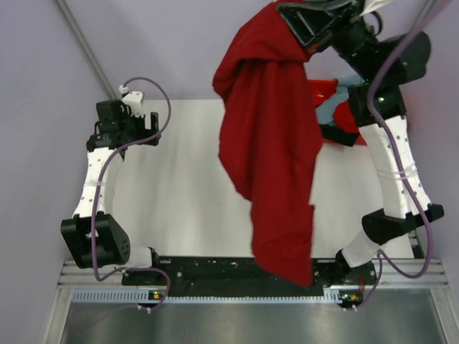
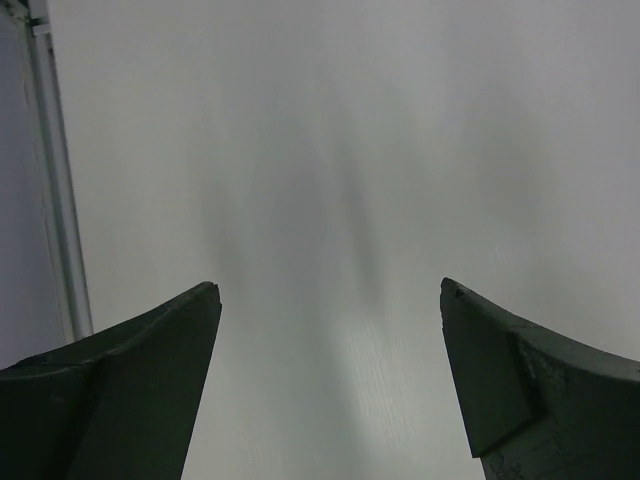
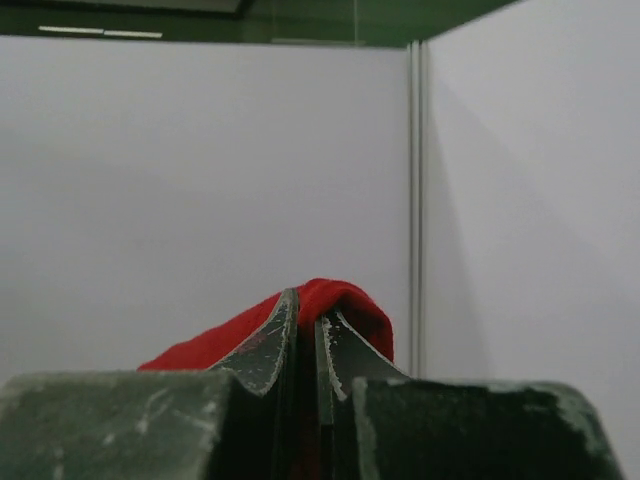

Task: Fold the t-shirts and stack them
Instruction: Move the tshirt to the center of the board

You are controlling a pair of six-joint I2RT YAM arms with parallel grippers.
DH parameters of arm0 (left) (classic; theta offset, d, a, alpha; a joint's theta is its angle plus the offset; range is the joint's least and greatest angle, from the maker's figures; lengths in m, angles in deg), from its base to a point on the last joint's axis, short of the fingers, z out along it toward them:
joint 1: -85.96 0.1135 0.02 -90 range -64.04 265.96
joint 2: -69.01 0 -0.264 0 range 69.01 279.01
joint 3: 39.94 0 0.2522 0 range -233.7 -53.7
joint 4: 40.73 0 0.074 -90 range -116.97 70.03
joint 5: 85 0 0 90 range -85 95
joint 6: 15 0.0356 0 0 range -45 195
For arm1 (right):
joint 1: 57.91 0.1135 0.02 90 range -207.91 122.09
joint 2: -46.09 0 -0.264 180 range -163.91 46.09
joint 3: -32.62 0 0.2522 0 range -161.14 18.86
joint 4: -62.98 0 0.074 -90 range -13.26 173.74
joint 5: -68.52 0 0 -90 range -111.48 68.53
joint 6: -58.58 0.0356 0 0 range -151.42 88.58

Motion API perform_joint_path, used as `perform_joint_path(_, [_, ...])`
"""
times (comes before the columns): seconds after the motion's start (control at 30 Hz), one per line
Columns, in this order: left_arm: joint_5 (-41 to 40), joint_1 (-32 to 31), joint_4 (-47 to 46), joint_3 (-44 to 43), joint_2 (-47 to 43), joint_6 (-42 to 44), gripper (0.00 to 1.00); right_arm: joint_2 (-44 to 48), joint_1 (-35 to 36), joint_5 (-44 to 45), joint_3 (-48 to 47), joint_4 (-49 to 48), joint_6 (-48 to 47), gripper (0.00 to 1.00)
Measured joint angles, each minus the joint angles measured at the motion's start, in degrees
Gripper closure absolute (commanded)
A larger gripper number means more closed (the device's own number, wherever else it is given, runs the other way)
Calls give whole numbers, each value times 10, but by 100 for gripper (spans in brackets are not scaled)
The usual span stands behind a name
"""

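Top external: crimson t-shirt point(image 1: 269, 158) dangling, bunched

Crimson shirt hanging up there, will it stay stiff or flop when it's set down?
Likely floppy: the crimson shirt hangs in loose folds from one pinched spot. Probably light, since the shut right jaws hold it by a small bunch.
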Motion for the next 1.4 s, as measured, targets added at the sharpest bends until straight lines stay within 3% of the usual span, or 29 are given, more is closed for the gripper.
perform_joint_path(0.17, [10,41,0,0,-8,5,5,-56,2,-74,52,14,-11,100])
perform_joint_path(0.2, [12,46,0,0,-9,7,5,-67,2,-82,61,36,-35,96])
perform_joint_path(0.27, [18,48,0,0,-10,12,5,-90,1,-78,88,84,-84,57])
perform_joint_path(0.3, [23,48,0,0,-12,14,5,-103,1,-66,103,106,-103,44])
perform_joint_path(0.37, [33,47,-1,2,-14,16,5,-142,1,-29,116,146,-126,32])
perform_joint_path(0.57, [52,47,5,11,-18,22,6,-324,-3,156,69,345,-173,30])
perform_joint_path(0.8, [90,47,26,50,-25,50,6,-276,28,294,260,416,-236,22])
perform_joint_path(0.97, [84,47,42,65,-25,52,7,-186,188,371,378,414,-301,20])
perform_joint_path(1.17, [54,54,52,66,-25,52,7,-202,405,420,379,415,-329,21])
perform_joint_path(1.27, [44,62,55,69,-25,53,7,-242,449,422,360,435,-323,23])
perform_joint_path(1.4, [33,66,59,77,-31,58,7,-289,448,403,360,460,-299,26])
